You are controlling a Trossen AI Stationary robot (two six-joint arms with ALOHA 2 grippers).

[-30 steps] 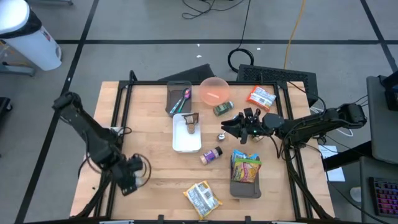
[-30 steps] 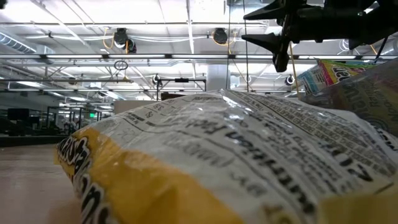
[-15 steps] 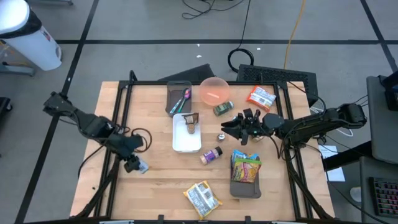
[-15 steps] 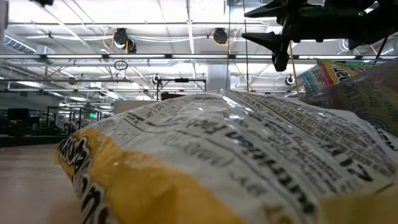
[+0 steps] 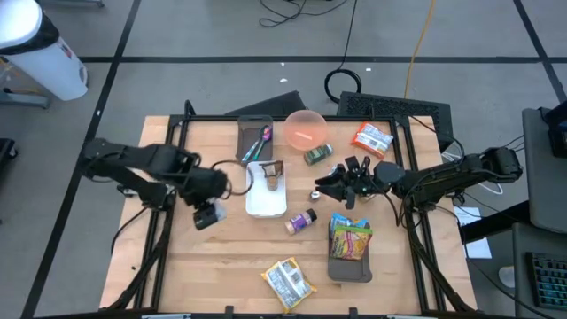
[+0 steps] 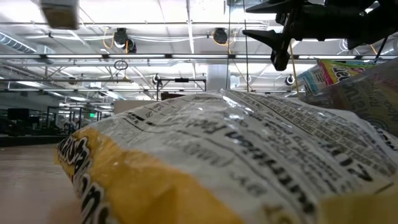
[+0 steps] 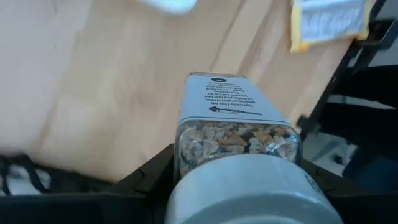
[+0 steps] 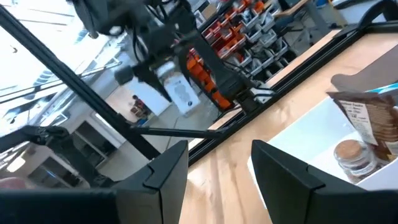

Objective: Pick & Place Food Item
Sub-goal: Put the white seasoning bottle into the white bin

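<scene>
Spice jar [image 7: 239, 134] | clamped in left end effector [image 5: 205, 215], above desk [image 5: 221, 266] just left of white tray [image 5: 266, 206] | right end effector [image 5: 326, 185] fingers apart, holding nothing, near pink bowl [image 5: 306, 128]

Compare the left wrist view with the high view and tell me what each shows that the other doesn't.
Only the left wrist view shows the chunky seasoning inside the spice jar and its printed label. Only the high view shows the whole white tray, pink bowl, the right gripper with open jaws, and other items. Both show the left gripper clamped on the jar above the table.
</scene>
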